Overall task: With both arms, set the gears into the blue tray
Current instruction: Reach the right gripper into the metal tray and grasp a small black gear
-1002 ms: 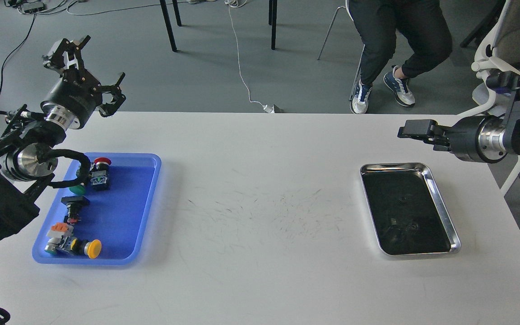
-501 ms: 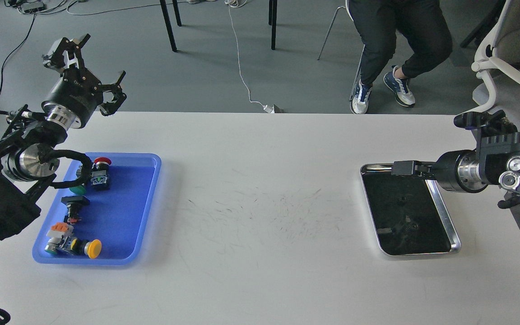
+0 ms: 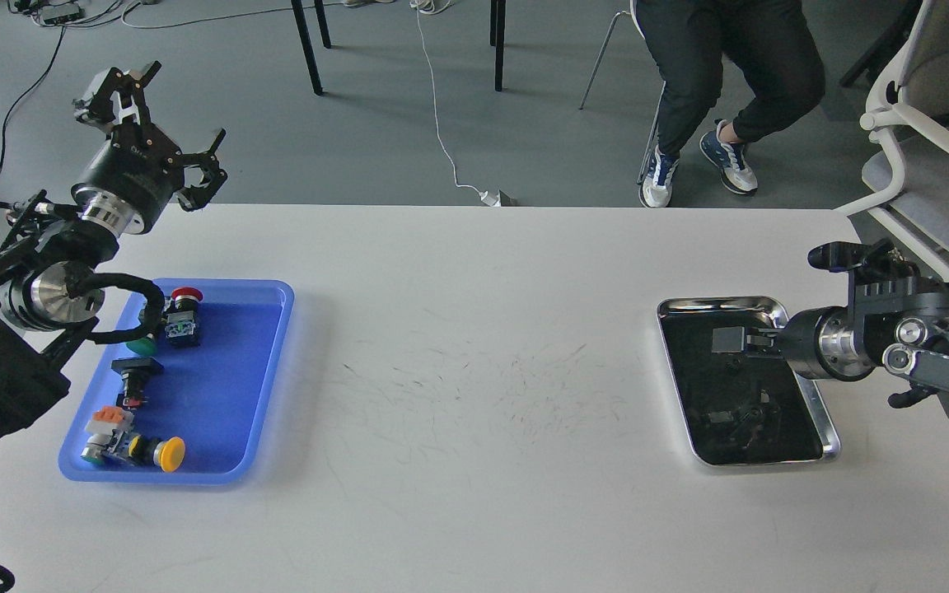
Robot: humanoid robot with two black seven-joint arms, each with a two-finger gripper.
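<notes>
The blue tray [image 3: 231, 375] lies at the table's left and holds several push-buttons. My left gripper [image 3: 182, 107] hangs open and empty above the table's far left corner, beyond the blue tray. A shiny steel tray [image 3: 827, 412] with a dark inside lies at the right. My right gripper [image 3: 727, 340] points left low over that tray's upper half; it is dark and edge-on, so its fingers cannot be told apart. The gears cannot be made out for sure against the steel tray's dark inside, which also mirrors the gripper.
A red-capped button [image 3: 184, 298], a green one [image 3: 142, 346] and a yellow one [image 3: 168, 454] lie in the blue tray's left half. A seated person [image 3: 730, 74] and an office chair [image 3: 927, 140] are beyond the table's far right.
My right arm has swung down and toward me, bringing its gripper from above the table's far right edge to low over the steel tray. The left arm has hardly moved.
</notes>
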